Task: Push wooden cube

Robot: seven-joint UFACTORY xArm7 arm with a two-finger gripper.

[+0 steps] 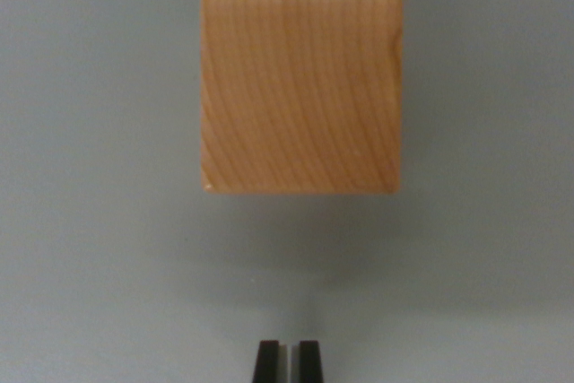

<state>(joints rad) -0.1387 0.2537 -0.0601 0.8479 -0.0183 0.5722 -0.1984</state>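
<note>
Fingers [266,361]: two dark tips showing at the bottom edge, nearly closed with a thin slit between, gripping nothing. Gripper [288,361]: sitting apart from the cube. Wooden cube [300,93]: resting on the grey table [90,221], ahead, upper centre. Step: holding still. Next: advancing straight to meet its near face.

A light orange-tan wooden cube [300,93] shows faint curved grain lines of darker brown sweeping across its face. It sits on a plain, matte grey-blue surface [99,221], with a soft darker shadow below it. Two black gripper [288,361] fingertips [266,361] appear at the bottom edge.
</note>
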